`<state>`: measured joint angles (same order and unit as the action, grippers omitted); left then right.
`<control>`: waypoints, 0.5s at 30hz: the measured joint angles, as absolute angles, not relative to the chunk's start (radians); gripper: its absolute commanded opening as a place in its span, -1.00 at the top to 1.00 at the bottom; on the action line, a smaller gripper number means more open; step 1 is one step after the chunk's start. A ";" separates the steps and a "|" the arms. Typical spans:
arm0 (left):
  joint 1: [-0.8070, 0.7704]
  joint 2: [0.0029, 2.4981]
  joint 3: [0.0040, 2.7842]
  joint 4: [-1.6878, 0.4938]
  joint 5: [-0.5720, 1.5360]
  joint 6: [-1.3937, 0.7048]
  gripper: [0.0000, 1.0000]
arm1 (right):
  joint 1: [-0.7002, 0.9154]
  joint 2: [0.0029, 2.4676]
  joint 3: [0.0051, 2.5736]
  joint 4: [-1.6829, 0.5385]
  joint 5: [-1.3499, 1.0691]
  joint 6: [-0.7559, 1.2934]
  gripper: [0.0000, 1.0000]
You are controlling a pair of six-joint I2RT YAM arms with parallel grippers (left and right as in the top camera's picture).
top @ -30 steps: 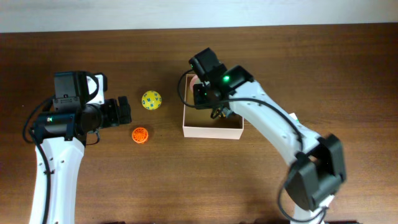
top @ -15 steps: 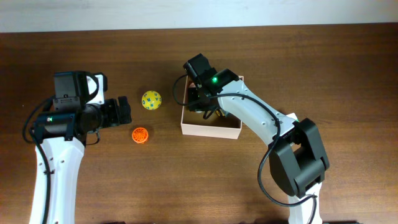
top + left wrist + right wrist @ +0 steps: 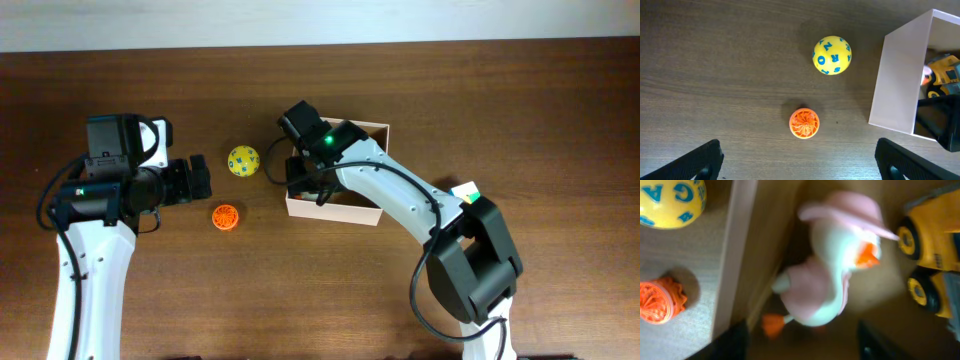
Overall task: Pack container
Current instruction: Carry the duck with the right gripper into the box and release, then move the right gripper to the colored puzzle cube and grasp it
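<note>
White-walled container point(image 3: 335, 211) at mid-table, holding duck toy point(image 3: 835, 270) and yellow truck point(image 3: 935, 255). Right gripper point(image 3: 805, 341) over wall nearest yellow ball point(image 3: 832, 55), fingers apparently spread, empty. Left gripper point(image 3: 805, 162) splayed wide above orange toy point(image 3: 804, 122).

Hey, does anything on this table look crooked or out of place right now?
The container sits skewed, not square to the table. The yellow ball and orange toy lie outside it, not yet packed.
</note>
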<state>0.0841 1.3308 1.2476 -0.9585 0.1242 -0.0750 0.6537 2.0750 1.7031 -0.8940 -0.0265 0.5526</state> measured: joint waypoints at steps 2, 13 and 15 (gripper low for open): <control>0.084 1.331 1.248 -0.959 0.124 -0.075 -0.98 | 0.649 2.046 1.703 -0.907 0.003 0.549 -0.40; 0.084 1.331 1.248 -0.959 0.125 -0.075 -0.98 | 0.432 1.698 1.710 -1.077 0.099 0.456 -0.46; 0.084 1.331 1.248 -0.958 0.124 -0.075 -0.98 | 0.350 1.666 1.716 -1.119 0.109 0.426 -0.47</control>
<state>0.0841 1.3308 1.2476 -0.9585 0.1242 -0.0750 0.3500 1.6661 1.7157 -1.1191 0.1089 0.4255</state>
